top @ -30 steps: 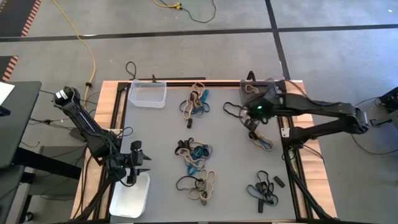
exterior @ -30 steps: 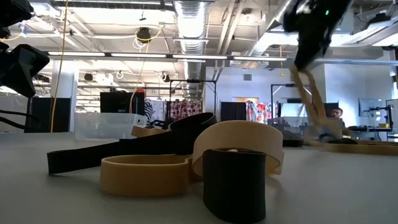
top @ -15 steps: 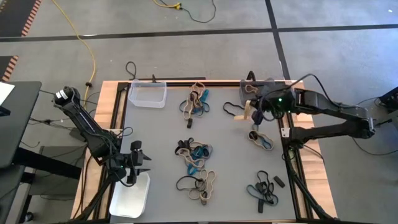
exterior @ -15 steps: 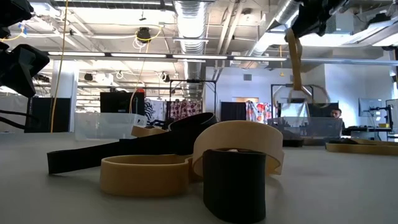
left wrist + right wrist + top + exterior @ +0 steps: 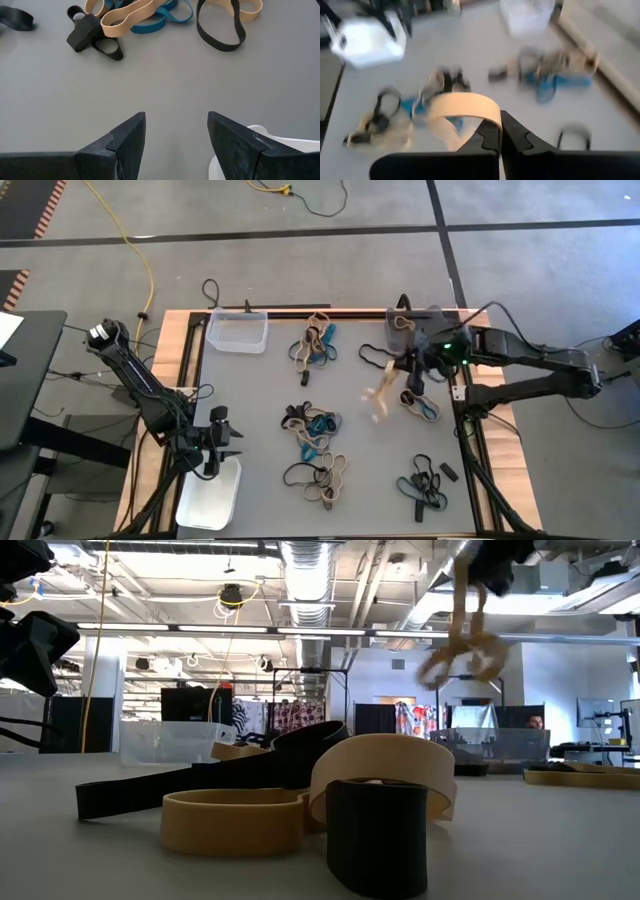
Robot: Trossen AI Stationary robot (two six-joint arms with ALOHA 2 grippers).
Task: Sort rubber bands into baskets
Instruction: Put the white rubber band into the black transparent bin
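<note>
My right gripper hangs above the table's far right, shut on a tan rubber band that dangles blurred below it. Just beyond stands the dark grey basket, with more bands on the table under the gripper. My left gripper waits open at the near left, beside the white basket. The clear basket stands at the far left. Heaps of black, tan and teal rubber bands lie mid-table and near right. My right gripper pinches the tan band at one end of its loop between its two shut fingers. The fingers slant down from the table's right side. The rest of the loop hangs free below them, clear of the table.
A pile of tan and black bands lies close before the low camera. In the left wrist view, tan, teal and black bands lie ahead of the open fingers, and the white basket's rim shows beside one finger.
My right gripper has risen and tipped its wrist, drawing back a little toward the table's right edge. The tan band, which trailed down to the table a second ago, is lifted clear and swings toward the table's near side.
</note>
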